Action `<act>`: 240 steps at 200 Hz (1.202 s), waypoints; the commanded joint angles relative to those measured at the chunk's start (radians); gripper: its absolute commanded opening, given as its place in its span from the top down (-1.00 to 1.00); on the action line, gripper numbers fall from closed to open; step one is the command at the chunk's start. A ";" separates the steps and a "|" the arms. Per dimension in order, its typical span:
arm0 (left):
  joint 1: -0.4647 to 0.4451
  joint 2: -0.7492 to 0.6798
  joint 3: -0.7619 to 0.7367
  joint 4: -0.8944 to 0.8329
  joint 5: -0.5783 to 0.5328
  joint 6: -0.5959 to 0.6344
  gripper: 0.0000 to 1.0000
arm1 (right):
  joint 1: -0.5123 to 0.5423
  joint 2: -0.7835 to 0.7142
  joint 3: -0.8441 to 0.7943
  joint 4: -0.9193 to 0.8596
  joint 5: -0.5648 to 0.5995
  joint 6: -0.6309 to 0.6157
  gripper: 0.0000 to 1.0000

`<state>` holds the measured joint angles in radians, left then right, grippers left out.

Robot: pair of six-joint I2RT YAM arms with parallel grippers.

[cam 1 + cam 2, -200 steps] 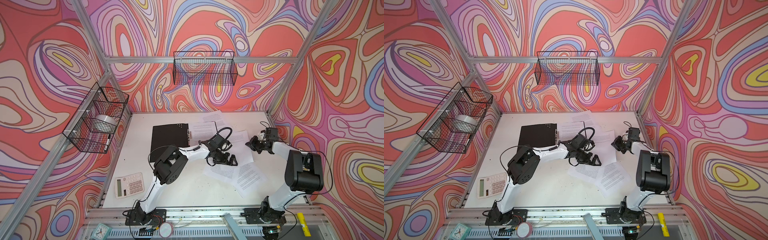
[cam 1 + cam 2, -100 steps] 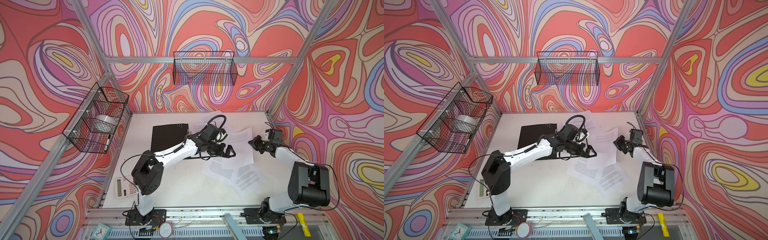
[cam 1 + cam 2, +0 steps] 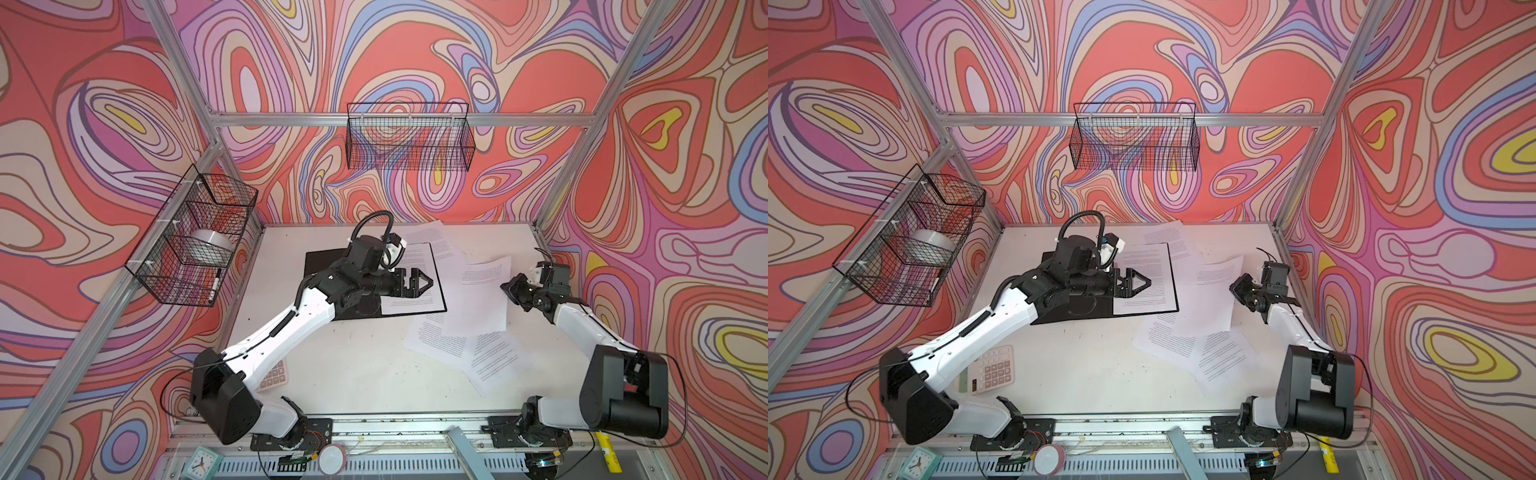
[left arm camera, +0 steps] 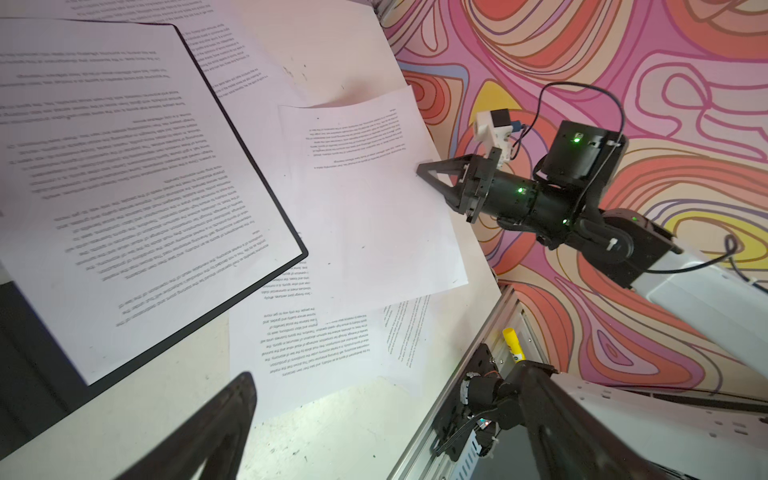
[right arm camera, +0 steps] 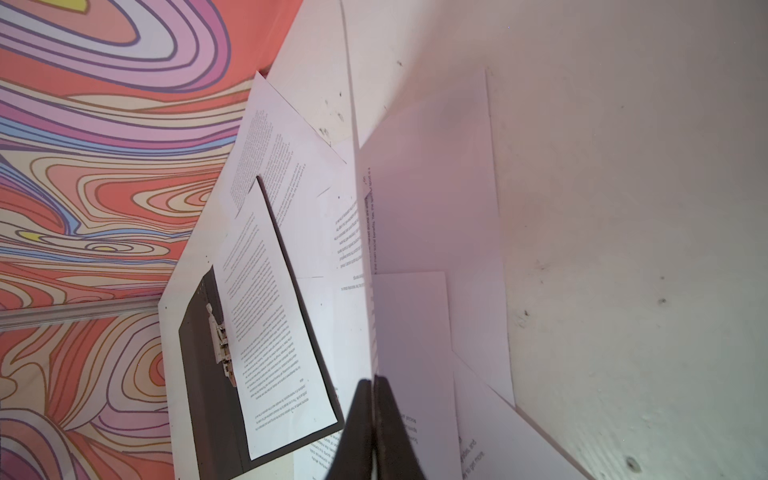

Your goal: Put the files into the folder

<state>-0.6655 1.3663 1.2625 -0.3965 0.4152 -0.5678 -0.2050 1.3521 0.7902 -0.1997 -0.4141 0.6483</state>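
1 file (image 3: 420, 258) lies in the folder (image 3: 325, 262) beneath the wide-open left gripper (image 3: 424, 282), right gripper (image 3: 506, 286) pinches another file (image 3: 482, 301), arm (image 3: 967, 345) overlapping calculator (image 3: 995, 370).

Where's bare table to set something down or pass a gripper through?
Biggest free patch: front middle, between the calculator and the loose sheets. Also the strip between the folder and the left wall, and the back right corner behind the held sheet in the right gripper. Crowded: centre-right, overlapping sheets, and over the folder, under the open left gripper.
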 commanded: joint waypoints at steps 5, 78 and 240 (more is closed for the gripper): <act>0.006 -0.124 -0.109 -0.030 -0.125 0.077 -1.00 | 0.005 -0.048 0.022 -0.063 0.030 -0.020 1.00; 0.006 -0.221 -0.092 -0.068 -0.179 0.186 -1.00 | 0.036 -0.107 0.211 -0.221 0.063 -0.070 1.00; 0.006 -0.186 -0.104 -0.071 -0.213 0.202 -1.00 | 0.537 0.410 0.850 -0.196 -0.017 0.042 1.00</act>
<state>-0.6647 1.1667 1.1629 -0.4591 0.2150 -0.3847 0.3363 1.7294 1.6051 -0.4374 -0.3794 0.6495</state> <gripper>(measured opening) 0.994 0.047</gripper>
